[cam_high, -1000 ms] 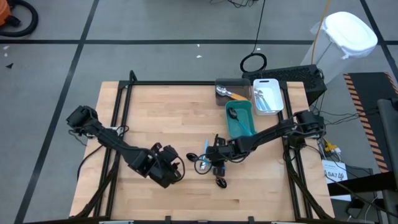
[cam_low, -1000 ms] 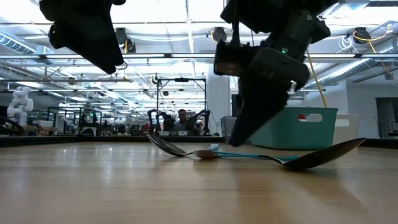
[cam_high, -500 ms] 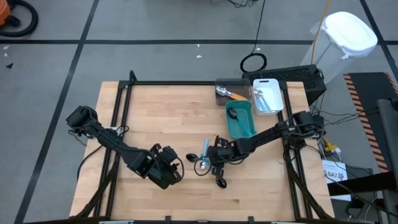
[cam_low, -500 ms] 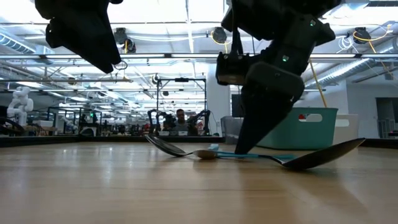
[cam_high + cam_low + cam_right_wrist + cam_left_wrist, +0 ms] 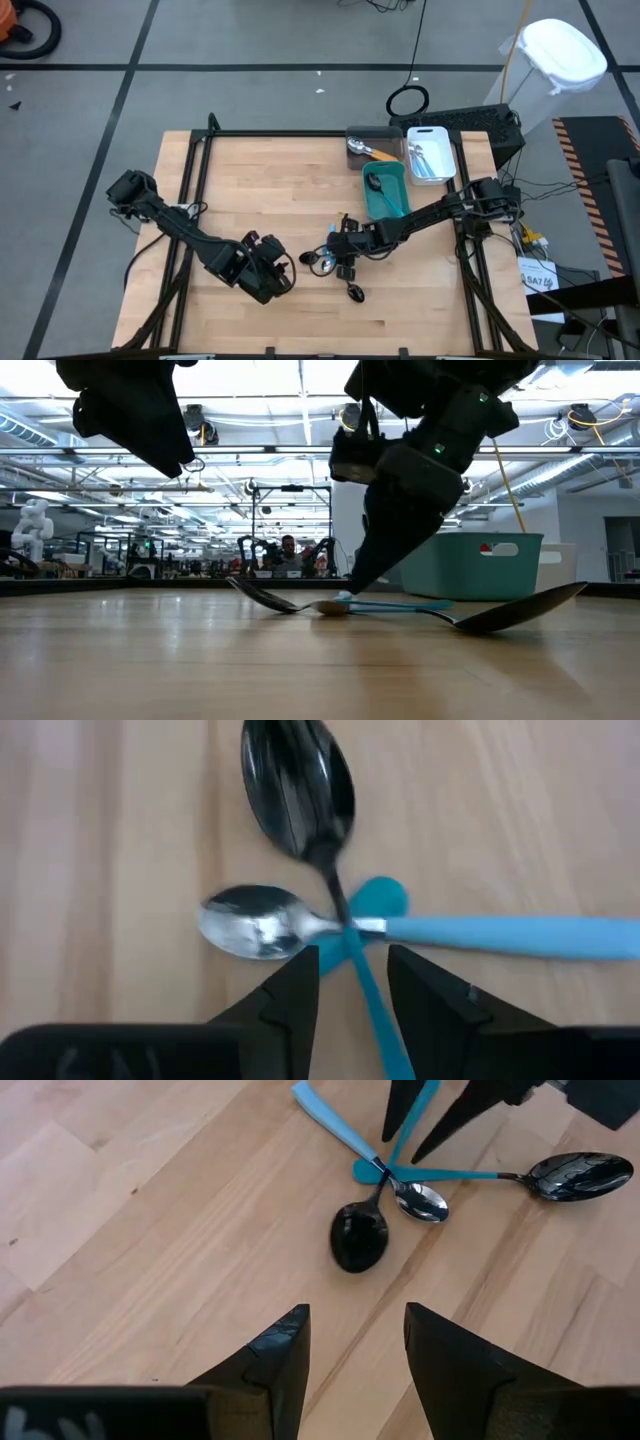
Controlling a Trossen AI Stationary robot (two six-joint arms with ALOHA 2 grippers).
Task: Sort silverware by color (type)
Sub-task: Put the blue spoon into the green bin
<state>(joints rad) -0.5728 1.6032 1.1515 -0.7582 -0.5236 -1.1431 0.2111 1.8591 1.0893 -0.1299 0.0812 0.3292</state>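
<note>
Crossing one another on the bare wood, a silver-bowled spoon with a long light-blue handle (image 5: 300,928), a dark glossy black spoon (image 5: 297,792) and a second blue-handled piece (image 5: 445,1176) lie directly beneath the right gripper (image 5: 350,982), whose parted jaws straddle the crossing point and hold nothing. The black spoon's teal handle runs lengthwise through the gap between the jaws, so closing would pinch it across its width. Compared with a second ago, the right gripper (image 5: 338,256) has shifted slightly toward the left arm. The left gripper (image 5: 268,277) hovers near, open and empty. Beyond stand a teal bin (image 5: 386,192), white bin (image 5: 431,153) and gray bin (image 5: 371,146).
</note>
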